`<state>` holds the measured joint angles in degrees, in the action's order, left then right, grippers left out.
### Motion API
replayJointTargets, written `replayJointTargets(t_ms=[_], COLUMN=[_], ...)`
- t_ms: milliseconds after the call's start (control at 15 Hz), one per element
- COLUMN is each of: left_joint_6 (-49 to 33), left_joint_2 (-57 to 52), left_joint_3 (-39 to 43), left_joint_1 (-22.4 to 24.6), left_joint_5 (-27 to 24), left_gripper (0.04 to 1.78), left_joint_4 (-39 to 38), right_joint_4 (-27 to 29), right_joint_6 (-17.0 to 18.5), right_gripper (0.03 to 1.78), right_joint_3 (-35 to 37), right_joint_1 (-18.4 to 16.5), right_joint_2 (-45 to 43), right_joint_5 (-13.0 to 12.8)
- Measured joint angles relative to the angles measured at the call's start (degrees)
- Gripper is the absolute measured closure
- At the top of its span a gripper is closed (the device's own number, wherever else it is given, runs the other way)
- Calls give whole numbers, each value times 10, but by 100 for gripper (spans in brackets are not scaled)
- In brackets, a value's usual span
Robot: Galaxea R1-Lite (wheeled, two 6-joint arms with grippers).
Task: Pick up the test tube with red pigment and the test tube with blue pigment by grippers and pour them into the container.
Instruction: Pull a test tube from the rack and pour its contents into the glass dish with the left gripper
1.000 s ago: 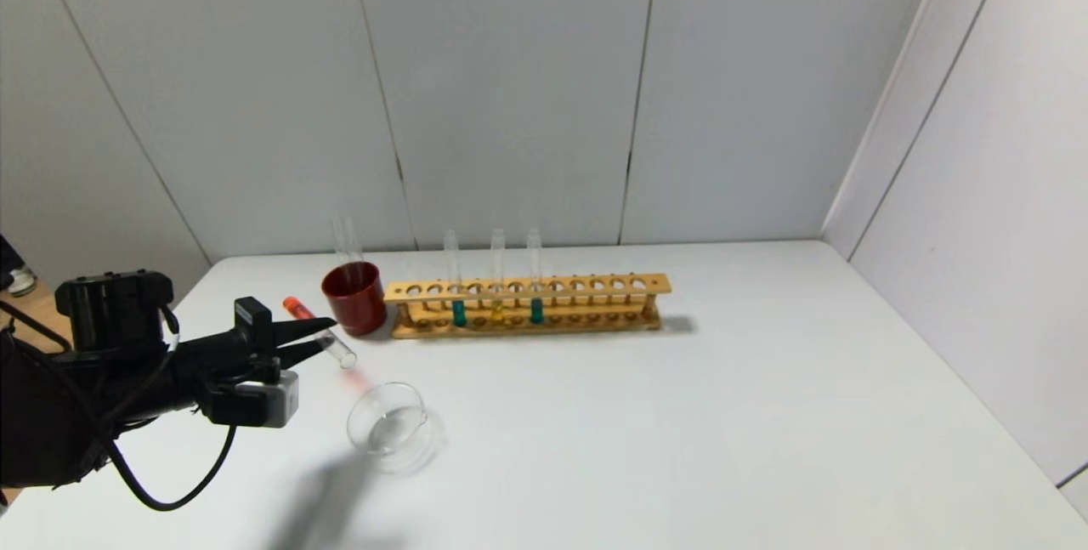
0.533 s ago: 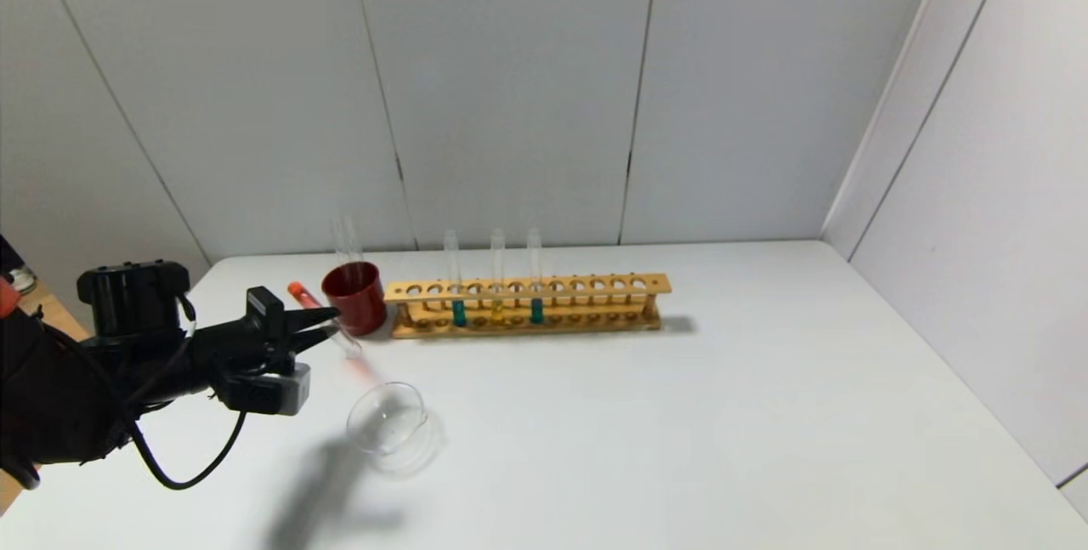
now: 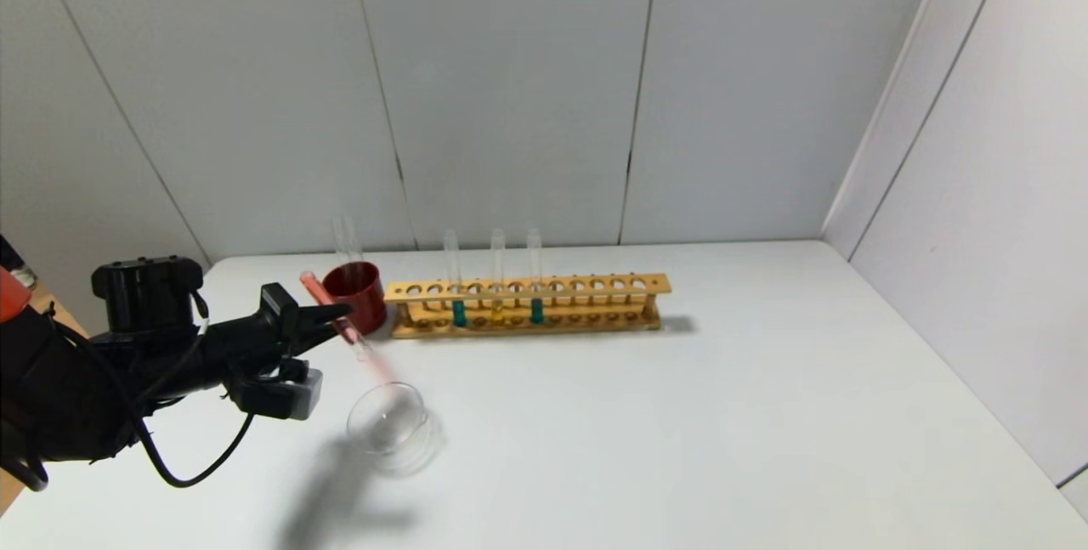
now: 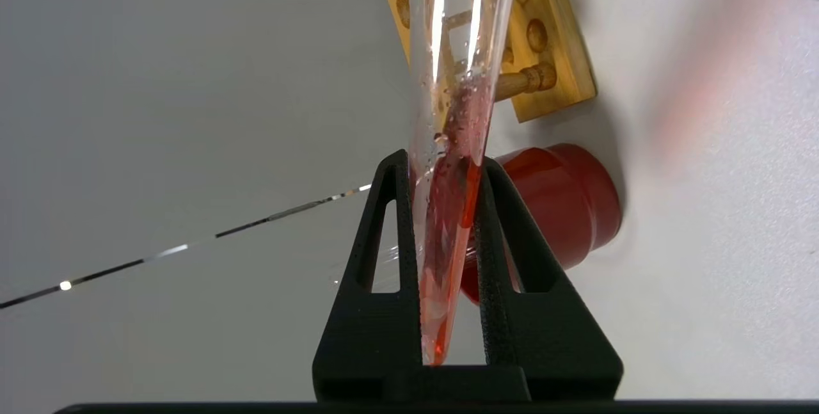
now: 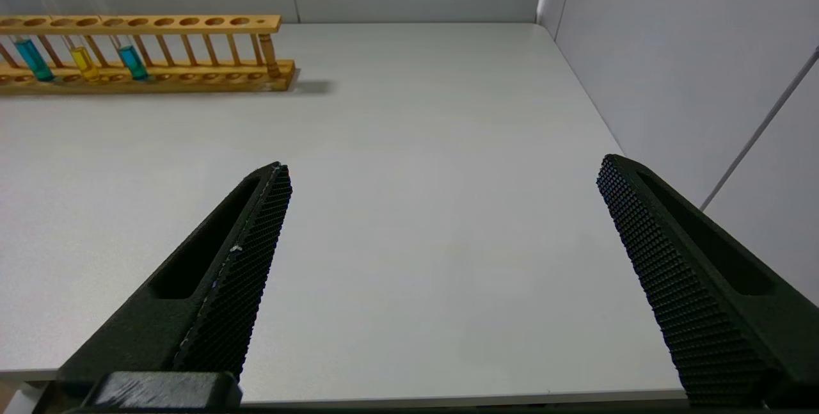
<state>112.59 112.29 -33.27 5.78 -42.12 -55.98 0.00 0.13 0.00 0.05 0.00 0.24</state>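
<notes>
My left gripper (image 3: 338, 313) is shut on the test tube with red pigment (image 3: 344, 327) and holds it tilted, closed end up, mouth down over the rim of the container (image 3: 387, 427), a clear glass dish. In the left wrist view the fingers (image 4: 492, 222) clamp the tube (image 4: 448, 209), and red liquid is smeared along its inside. The test tube with blue pigment (image 3: 536, 309) stands in the wooden rack (image 3: 595, 285), also seen in the right wrist view (image 5: 132, 62). My right gripper (image 5: 443, 164) is open and empty over the table's near right side, out of the head view.
A dark red cup (image 3: 354, 295) with clear empty tubes stands just behind my left gripper, at the rack's left end. The rack also holds a teal-green tube (image 3: 459, 312) and a yellow tube (image 3: 497, 312). Walls close the back and right sides.
My left gripper has moved slightly to the right towards the red cup and tipped the tube more steeply. The red liquid has run from the closed end down along the tube.
</notes>
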Motion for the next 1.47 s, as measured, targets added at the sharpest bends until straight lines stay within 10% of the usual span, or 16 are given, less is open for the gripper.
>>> replayJointTargets(t_ms=[1467], left_joint_6=[137], left_joint_2=[-44], left_joint_3=[17], left_joint_1=[11], left_joint_5=[-4], left_gripper=[152], left_joint_4=[1], right_joint_4=[0], right_joint_6=[0], right_gripper=[6], right_joint_3=[0], right_joint_1=[0], right_joint_2=[0], right_joint_5=[0])
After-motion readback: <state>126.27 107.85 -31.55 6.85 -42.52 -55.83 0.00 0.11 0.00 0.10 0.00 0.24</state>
